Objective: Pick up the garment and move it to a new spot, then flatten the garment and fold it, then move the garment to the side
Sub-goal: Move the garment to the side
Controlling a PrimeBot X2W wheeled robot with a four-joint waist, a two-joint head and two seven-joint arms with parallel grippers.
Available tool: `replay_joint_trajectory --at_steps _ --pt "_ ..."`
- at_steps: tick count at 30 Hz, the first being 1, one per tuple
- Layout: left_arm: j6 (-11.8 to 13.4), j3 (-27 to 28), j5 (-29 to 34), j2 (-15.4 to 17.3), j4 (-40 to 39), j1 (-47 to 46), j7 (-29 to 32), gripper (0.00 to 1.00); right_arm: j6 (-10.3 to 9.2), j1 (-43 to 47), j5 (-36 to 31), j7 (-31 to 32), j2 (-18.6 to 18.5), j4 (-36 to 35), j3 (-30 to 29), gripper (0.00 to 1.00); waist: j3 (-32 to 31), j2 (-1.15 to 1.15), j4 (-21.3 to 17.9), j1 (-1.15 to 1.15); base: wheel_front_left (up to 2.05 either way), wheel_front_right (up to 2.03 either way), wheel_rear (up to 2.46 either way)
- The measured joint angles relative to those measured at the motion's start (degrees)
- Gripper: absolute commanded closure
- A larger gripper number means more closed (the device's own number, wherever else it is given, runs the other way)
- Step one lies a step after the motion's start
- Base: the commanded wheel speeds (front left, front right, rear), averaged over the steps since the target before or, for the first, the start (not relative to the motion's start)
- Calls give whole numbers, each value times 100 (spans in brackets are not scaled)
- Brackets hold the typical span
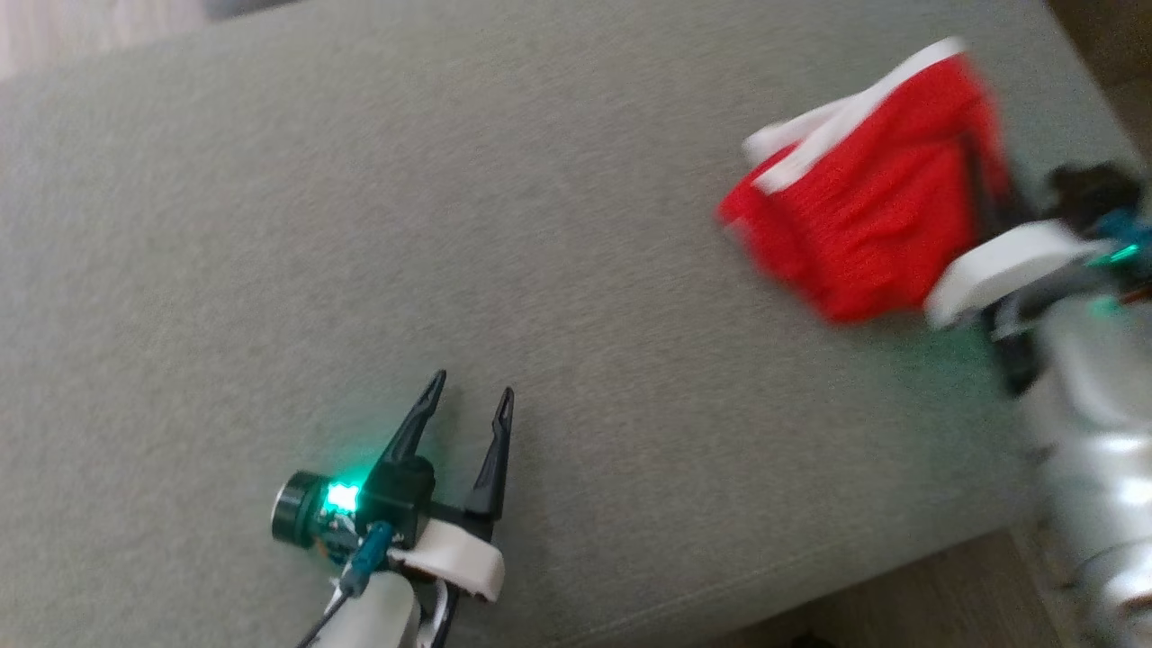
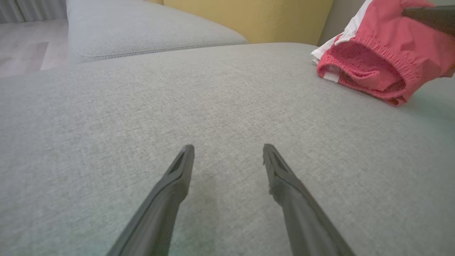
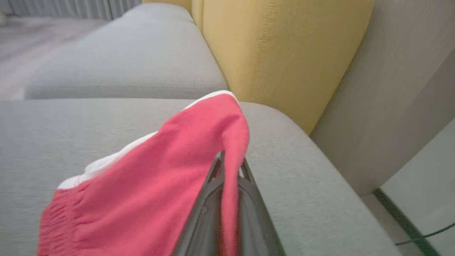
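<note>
Currently my right gripper (image 3: pixel 230 164) pinches a fold of the red garment (image 1: pixel 864 189), upper right of frame, bulk resting on the grey cushion (image 1: pixel 450 225). Lower left, my left gripper (image 1: pixel 474 383) gapes empty. Fabric looks light and limp; I judge the elastic waistband (image 2: pixel 385 51) the firmest hold.

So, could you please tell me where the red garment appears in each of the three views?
Head view: red garment at the upper right, over the grey seat cushion.
Left wrist view: red garment in the upper right corner.
Right wrist view: red garment at lower centre and left, pinched in the right end effector.
Shared landmark: the grey seat cushion, beneath it in all three.
</note>
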Motion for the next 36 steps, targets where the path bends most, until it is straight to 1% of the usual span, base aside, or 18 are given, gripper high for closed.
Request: replay_joint_trajectory --at_steps 2,5,6,8,9,10,11,12,14,17,18,20,22,25,27,28,31,36 --pt "-47 34 55 2 -3 -73 -1 0 0 -292 -325 21 -330 288 -155 100 121 0 137 0 0 0 0" --pt "-100 100 114 -4 -44 -185 -1 0 0 -617 -693 141 -777 666 -556 100 290 0 341 0 0 0 0" --pt "-100 100 114 -4 -44 -185 -1 0 0 -617 -693 141 -777 666 -556 100 290 0 341 0 0 0 0" --pt "-105 129 168 -8 -108 -222 -1 0 0 -742 -907 226 -1025 859 -875 100 396 0 463 0 0 0 0" --pt "-130 132 192 -16 -138 -243 -2 0 0 -772 -1032 258 -1134 928 -1031 97 449 0 520 0 0 0 0" --pt "-147 133 205 -31 -169 -263 -2 0 0 -797 -1137 265 -1216 1002 -1209 65 498 0 570 0 0 0 0" --pt "-149 136 225 -42 -203 -277 -2 0 0 -825 -1238 292 -1285 1065 -1401 16 549 0 614 -1 0 0 0" --pt "-151 141 242 -49 -231 -285 -8 0 0 -833 -1341 310 -1340 1101 -1614 0 595 0 656 0 0 0 0" --pt "-152 154 243 -81 -281 -293 -8 0 0 -834 -1596 335 -1419 1126 -2006 0 672 0 721 0 0 0 0" --pt "-151 181 249 -104 -327 -295 -9 0 0 -850 -1906 234 -1407 979 -2587 0 720 0 772 0 0 0 0" --pt "-151 199 249 -105 -331 -296 -9 0 0 -881 -1998 170 -1346 876 -2709 0 703 0 774 0 0 0 0" --pt "-145 283 247 -108 -307 -297 -8 0 0 -998 -2041 79 -1100 646 -2872 0 641 0 774 -1 0 0 0" --pt "-111 411 238 -93 -263 -296 -8 0 0 -1077 -2036 42 -740 369 -2803 0 547 0 778 -1 0 0 0" --pt "-22 580 221 -62 -205 -281 -4 0 0 -966 -1834 40 -47 -411 -2431 0 361 0 806 -1 0 0 0" --pt "64 698 172 -48 -194 -244 -1 0 0 -723 -1610 25 272 -849 -2124 0 219 0 851 -1 0 0 0" --pt "93 735 156 -44 -190 -228 -1 0 0 -552 -1464 25 376 -1012 -2012 0 148 0 884 -1 0 0 0" --pt "163 836 118 -48 -183 -132 -1 0 0 144 -1081 25 485 -1356 -1694 0 -53 0 1034 -1 0 0 0" --pt "271 1088 27 -48 -93 59 -1 0 0 1229 -647 25 754 -1551 -1301 0 -405 0 1362 -2 0 0 0"
